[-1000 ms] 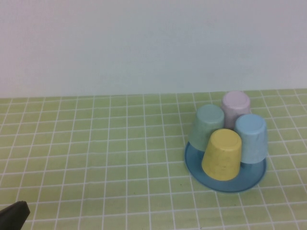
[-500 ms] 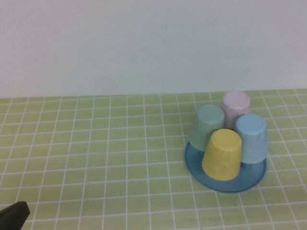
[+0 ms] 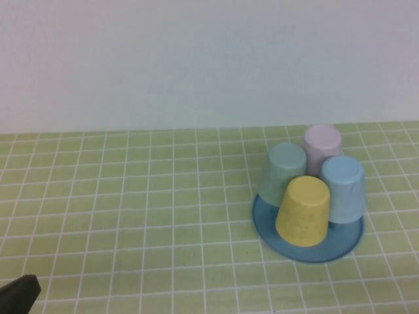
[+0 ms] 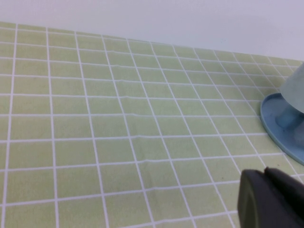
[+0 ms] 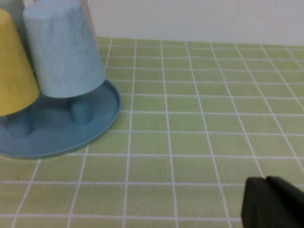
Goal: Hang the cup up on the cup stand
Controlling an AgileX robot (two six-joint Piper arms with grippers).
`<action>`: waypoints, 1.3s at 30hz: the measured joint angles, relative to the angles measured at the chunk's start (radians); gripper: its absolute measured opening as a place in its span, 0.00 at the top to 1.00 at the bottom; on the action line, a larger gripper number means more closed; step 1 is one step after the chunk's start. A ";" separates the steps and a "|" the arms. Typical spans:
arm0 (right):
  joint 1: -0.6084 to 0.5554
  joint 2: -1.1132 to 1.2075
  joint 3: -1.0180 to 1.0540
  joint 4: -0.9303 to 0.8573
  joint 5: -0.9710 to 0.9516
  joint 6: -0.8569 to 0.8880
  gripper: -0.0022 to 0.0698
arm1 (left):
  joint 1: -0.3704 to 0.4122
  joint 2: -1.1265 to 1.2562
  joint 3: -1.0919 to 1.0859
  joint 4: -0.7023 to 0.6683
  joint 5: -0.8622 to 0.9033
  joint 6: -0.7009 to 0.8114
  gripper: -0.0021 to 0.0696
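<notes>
A pale green grid-lined tablecloth (image 3: 131,196) meets a white wall. The light sky-blue plastic tumbler (image 3: 344,190) hangs inverted on the round blue plastic cup stand (image 3: 308,252), beside a yellow cup (image 3: 302,210). The high and right wrist views show the lilac cup (image 3: 322,145). The left gripper (image 3: 18,296) sits at the near-left corner and the right gripper (image 5: 273,204) low near the stand; both are shut.

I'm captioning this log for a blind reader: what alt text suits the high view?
Four upside-down cups, the sky-blue cup plus yellow, teal-green and pink, sit on the blue cup stand on green checked cloth. The left gripper shows at the near-left corner; the right gripper is out of view.
</notes>
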 joint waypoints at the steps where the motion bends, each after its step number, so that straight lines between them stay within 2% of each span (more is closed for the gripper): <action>1: 0.000 0.000 0.000 -0.005 0.002 0.005 0.97 | 0.000 0.000 0.000 0.000 0.000 0.000 0.97; 31: -0.028 0.000 -0.002 -0.018 0.013 0.004 0.97 | 0.000 0.000 0.000 0.008 0.000 0.004 0.97; 33: -0.028 0.000 -0.002 -0.018 0.013 0.004 0.97 | 0.000 -0.004 0.000 0.063 -0.003 0.008 0.97; 35: -0.028 0.000 -0.002 -0.018 0.013 0.004 0.97 | 0.000 -0.051 0.005 0.203 -0.015 0.001 0.97; 39: -0.028 0.000 -0.002 -0.018 0.013 0.004 0.97 | 0.000 -0.144 0.054 0.464 -0.090 -0.244 0.97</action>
